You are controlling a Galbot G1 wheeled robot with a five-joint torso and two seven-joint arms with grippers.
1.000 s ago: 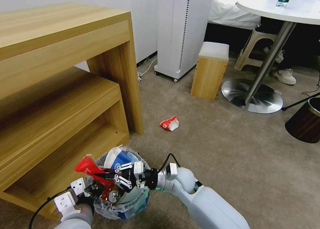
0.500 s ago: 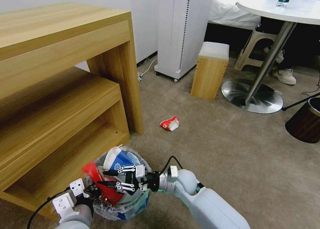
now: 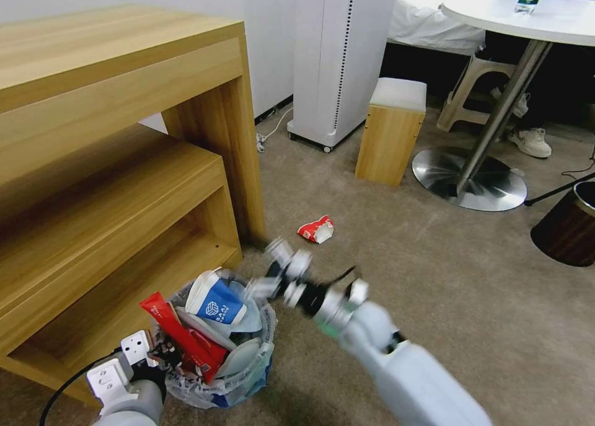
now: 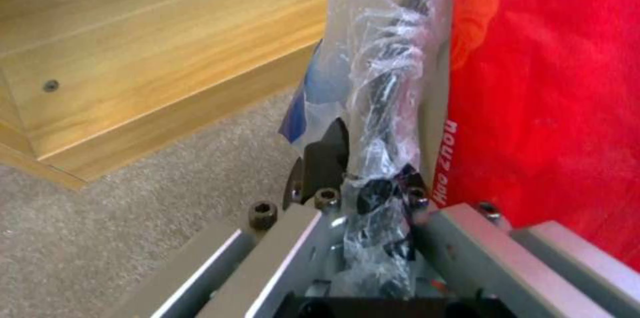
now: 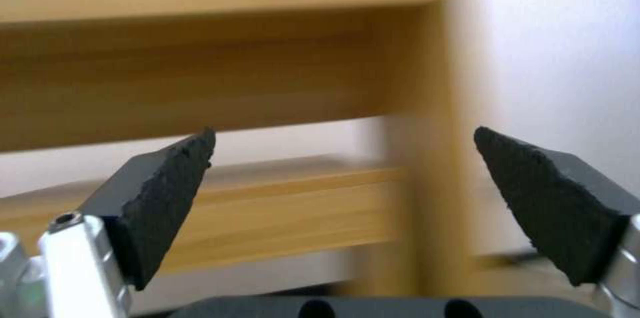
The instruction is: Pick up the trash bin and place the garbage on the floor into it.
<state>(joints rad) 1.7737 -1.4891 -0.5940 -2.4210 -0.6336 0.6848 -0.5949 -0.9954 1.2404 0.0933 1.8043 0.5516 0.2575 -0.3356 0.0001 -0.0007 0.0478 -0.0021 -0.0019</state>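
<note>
The trash bin [image 3: 217, 358] sits on the beige carpet [image 3: 434, 277] just beside the foot of the wooden shelf unit [image 3: 124, 184], its crinkled clear liner [image 4: 383, 108] pinched between the closed fingers of the left gripper [image 4: 377, 193] at the rim. It looks nearly full: a long red wrapper [image 3: 180, 339] leans against the rim right beside that gripper, with a blue-white paper cup [image 3: 215, 301] tipped just past it.

The right gripper [image 5: 343, 193] hangs above the far edge of the bin, fingers spread wide with nothing between them, pointed toward the shelf unit.

Judging by this, most of the litter is already in. One piece is left in sight: a crushed red-white paper cup [image 3: 316, 229] on the carpet a little beyond the right gripper, well clear of the bin.

The red wrapper carries white print, seemingly "zno" and "vido" read sideways, but too partial to name a brand. The blue cup bears a white cube-like logo; its lettering is too small to read.
</note>
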